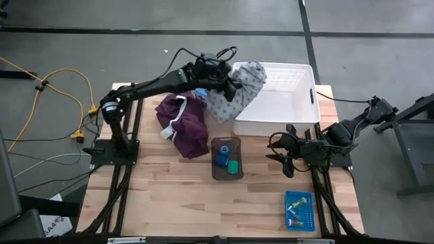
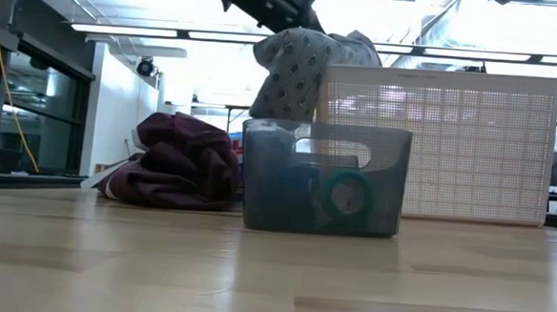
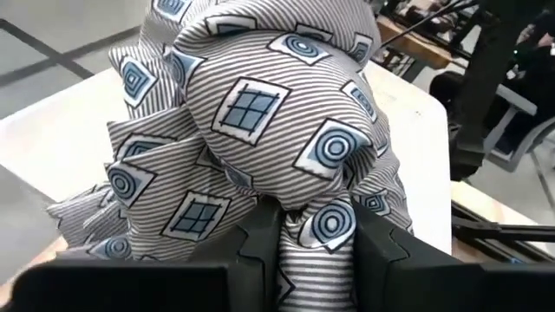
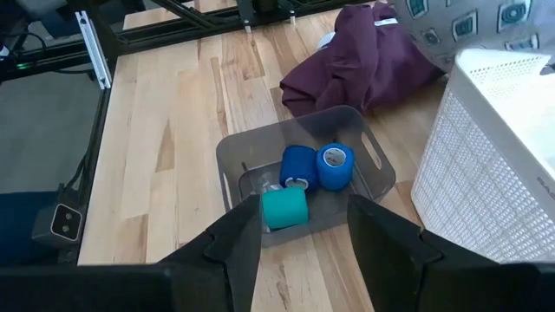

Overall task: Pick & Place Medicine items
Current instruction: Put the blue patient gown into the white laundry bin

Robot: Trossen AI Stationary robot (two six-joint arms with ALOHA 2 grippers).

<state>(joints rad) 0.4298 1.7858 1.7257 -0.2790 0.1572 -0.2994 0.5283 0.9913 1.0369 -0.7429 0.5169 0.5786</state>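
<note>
The medicine items are two blue rolls (image 4: 299,165) (image 4: 336,165) and a green roll (image 4: 284,209), lying in a grey see-through bin (image 1: 226,158) at the table's middle. Tiny pale and pinkish pieces (image 1: 297,218) lie in a small blue tray (image 1: 299,210) near the front right. My right gripper (image 1: 283,154) hovers open just right of the bin (image 4: 260,152). My left gripper (image 1: 229,87) is shut on a grey patterned cloth (image 1: 245,87) at the white basket's left far corner. In the low view the green roll (image 2: 345,193) shows through the bin wall. My left gripper pinches a bunched fold (image 3: 317,232) of the grey patterned cloth between its two fingers (image 3: 260,251), several layers thick. The cloth bulges out past the fingertips. In the high view part of it drapes over the white basket's left rim (image 1: 239,68) and part hangs outside that wall.
A white mesh basket (image 1: 298,102) fills the far right of the table. A maroon garment with white trim (image 1: 183,125) lies heaped left of the bin, near the left arm. Bare wood shows along the table's near side and front left.
</note>
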